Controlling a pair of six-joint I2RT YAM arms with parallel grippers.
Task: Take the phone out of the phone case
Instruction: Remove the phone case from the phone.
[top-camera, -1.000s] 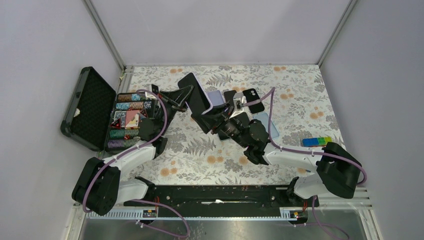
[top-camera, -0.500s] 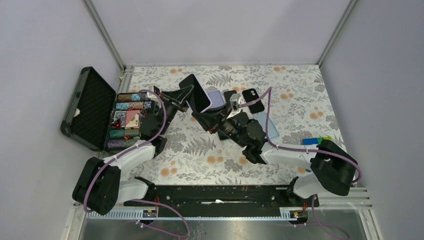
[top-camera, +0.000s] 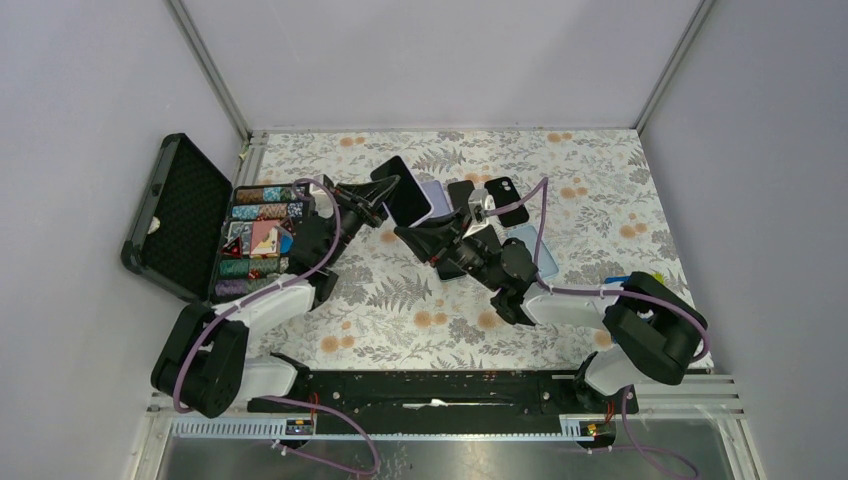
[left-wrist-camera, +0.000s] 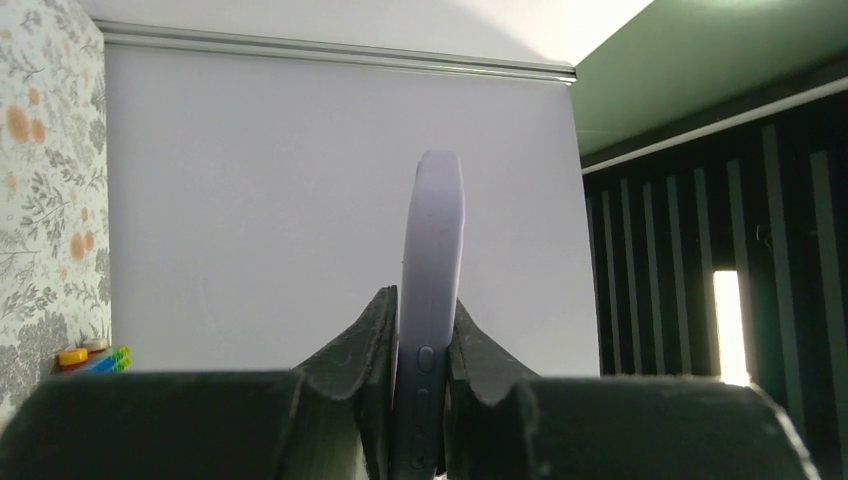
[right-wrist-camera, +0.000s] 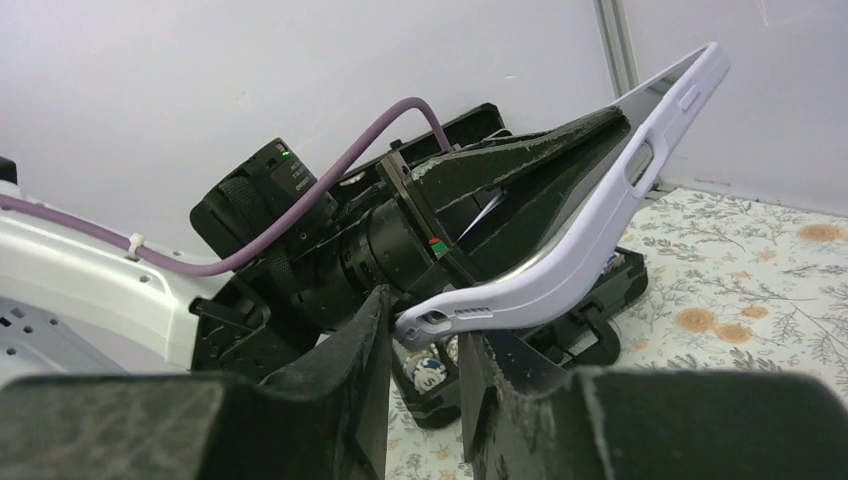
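Note:
The phone (top-camera: 407, 190), black screen up, is held tilted above the table's middle in its lilac phone case (top-camera: 433, 196). My left gripper (top-camera: 380, 204) is shut on the phone's cased side; in the left wrist view the case's edge (left-wrist-camera: 430, 260), with its buttons, stands upright between that gripper's (left-wrist-camera: 423, 312) pads. In the right wrist view the phone case (right-wrist-camera: 600, 225) is bent away from the phone. Its lower corner sits pinched between the fingers of my right gripper (right-wrist-camera: 428, 318). From above, my right gripper (top-camera: 418, 232) meets the phone from the right.
An open black box (top-camera: 182, 215) of poker chips (top-camera: 256, 240) lies at the left, close to the left arm. Other phones (top-camera: 507, 200) and a pale blue case (top-camera: 545, 255) lie behind the right arm. Coloured blocks (left-wrist-camera: 95, 355) sit at the right.
Both grippers and the phone have shifted a little right and lower. The right gripper has narrowed onto the case's corner, and the case now bends off the phone.

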